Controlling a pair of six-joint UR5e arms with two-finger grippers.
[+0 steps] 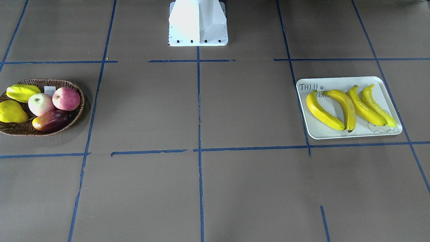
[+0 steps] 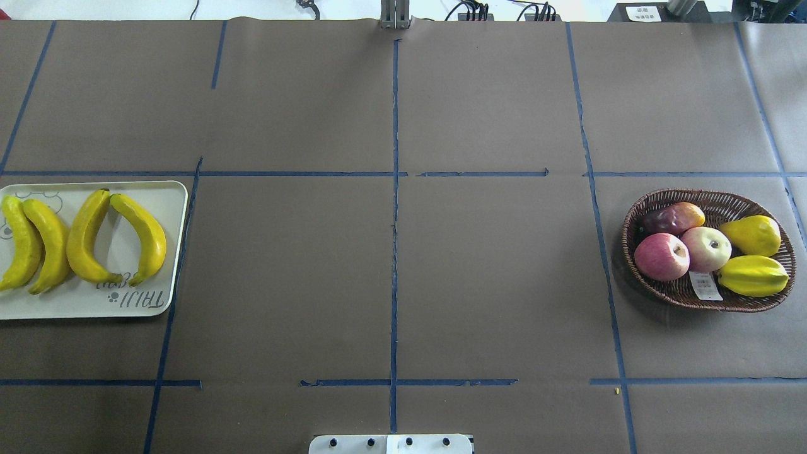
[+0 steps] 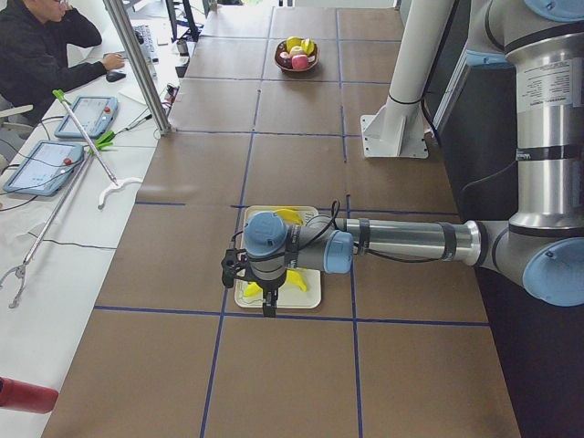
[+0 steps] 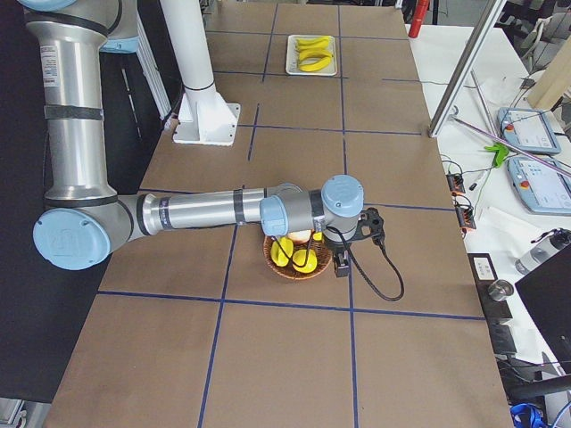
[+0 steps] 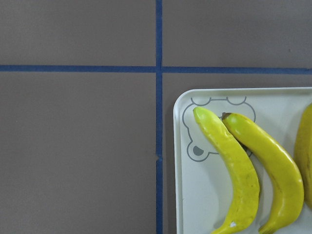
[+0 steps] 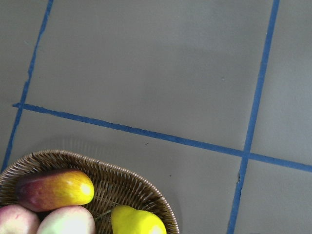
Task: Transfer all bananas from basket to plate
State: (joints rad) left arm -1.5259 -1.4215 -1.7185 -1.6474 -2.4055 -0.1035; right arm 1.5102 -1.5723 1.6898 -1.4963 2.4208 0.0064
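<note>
Brown-papered table [image 2: 403,284] gridded with blue tape [image 2: 394,252]: four bananas [image 1: 347,107] on plate [image 1: 342,83] below left gripper [image 3: 268,306], basket [image 2: 725,200] below right gripper [image 4: 342,265], can't tell either's finger gap.

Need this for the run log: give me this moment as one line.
bananas: four on plate | basket: no bananas left | left tool: by plate, state unclear | right tool: by basket, state unclear
</note>
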